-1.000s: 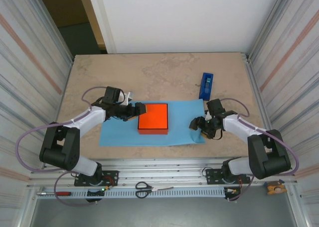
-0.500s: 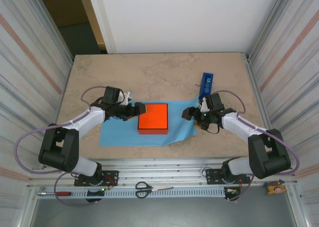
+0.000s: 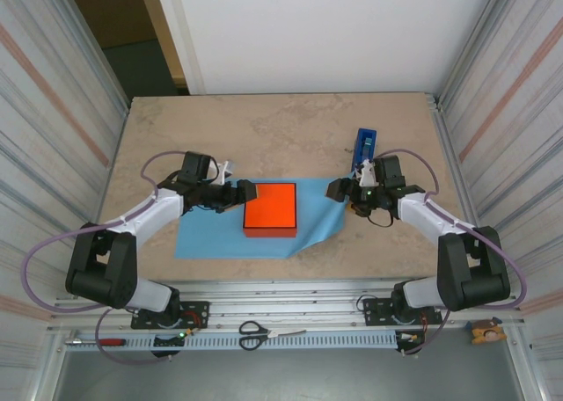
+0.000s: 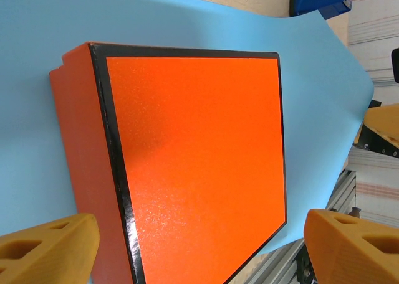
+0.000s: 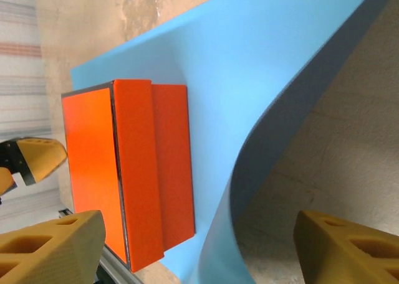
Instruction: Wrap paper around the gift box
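Observation:
The orange gift box (image 3: 270, 208) lies on the light blue paper (image 3: 209, 234) in the middle of the table. My left gripper (image 3: 247, 193) is at the box's far left corner. Its fingers stand open and wide to either side of the box (image 4: 199, 147). My right gripper (image 3: 338, 190) is at the paper's right edge, also open. That edge is lifted and curls toward the box, showing the darker underside (image 5: 274, 141) between my right fingers (image 5: 53, 246). In the right wrist view the box (image 5: 143, 172) lies beyond the curl.
A blue tape dispenser (image 3: 363, 150) stands just behind my right gripper, on bare table. Scissors (image 3: 255, 333) and a red-handled screwdriver (image 3: 98, 340) lie on the rail at the near edge. Striped curtains close in both sides.
My right gripper has moved from the paper's near right corner up toward the far right edge. The paper's right side has risen and curled inward. The left arm has stayed put.

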{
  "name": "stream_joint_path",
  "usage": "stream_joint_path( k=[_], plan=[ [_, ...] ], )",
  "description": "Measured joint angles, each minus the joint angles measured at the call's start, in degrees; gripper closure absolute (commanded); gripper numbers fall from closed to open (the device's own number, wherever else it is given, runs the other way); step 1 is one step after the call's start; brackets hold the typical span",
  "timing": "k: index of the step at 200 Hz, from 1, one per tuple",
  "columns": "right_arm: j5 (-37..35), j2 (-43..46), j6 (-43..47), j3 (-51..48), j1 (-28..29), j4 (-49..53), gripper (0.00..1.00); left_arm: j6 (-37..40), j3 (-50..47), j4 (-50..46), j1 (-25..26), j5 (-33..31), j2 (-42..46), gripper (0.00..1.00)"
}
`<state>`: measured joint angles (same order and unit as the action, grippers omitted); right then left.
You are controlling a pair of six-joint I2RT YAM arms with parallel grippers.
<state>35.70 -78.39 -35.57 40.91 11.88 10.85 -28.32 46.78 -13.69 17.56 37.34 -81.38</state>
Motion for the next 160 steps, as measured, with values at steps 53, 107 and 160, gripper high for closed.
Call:
stream_joint_path(
  k=[53,107,160],
  plan=[
    [-3.5,0.9,0.0,0.0,0.0,5.1,0.47,0.0,0.5,-0.6,0.0,0.0,0.3,0.15],
    [1.0,4.4,-0.7,-3.2,-0.8,2.4,0.43,0.0,0.9,-1.3,0.0,0.0,0.3,0.16],
    [4.0,5.6,-1.5,-3.4,-0.5,-1.1,0.28,0.0,0.9,-1.3,0.0,0.0,0.8,0.16]
  ],
)
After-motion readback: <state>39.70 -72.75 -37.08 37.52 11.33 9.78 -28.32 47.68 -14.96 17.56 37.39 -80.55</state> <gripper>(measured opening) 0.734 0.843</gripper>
